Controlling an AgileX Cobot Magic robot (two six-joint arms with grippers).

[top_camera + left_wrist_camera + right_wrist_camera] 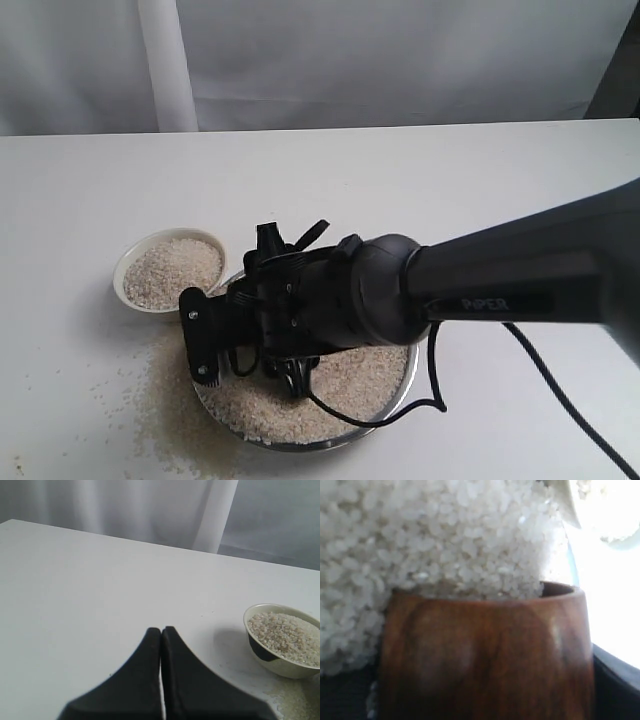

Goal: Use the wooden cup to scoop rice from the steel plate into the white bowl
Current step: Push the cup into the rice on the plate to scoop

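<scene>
The glossy reddish-brown wooden cup, pinched by the right gripper, lies mouth-first in the off-white rice grains on the wide shiny steel plate. It should be levelled before being carried to the small cream-white ceramic bowl touching the plate's rim. The left gripper is pressed together, empty.

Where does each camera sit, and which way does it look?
Exterior: above the table, looking down at plate and bowl; the right arm reaches in from the right.
Left wrist: low over the table, just behind the shut left gripper, facing the bowl.
Right wrist: on the right arm, close on the cup pushed into rice; hardly any arm shows.
Shared: exterior and left wrist both show the bowl.
</scene>
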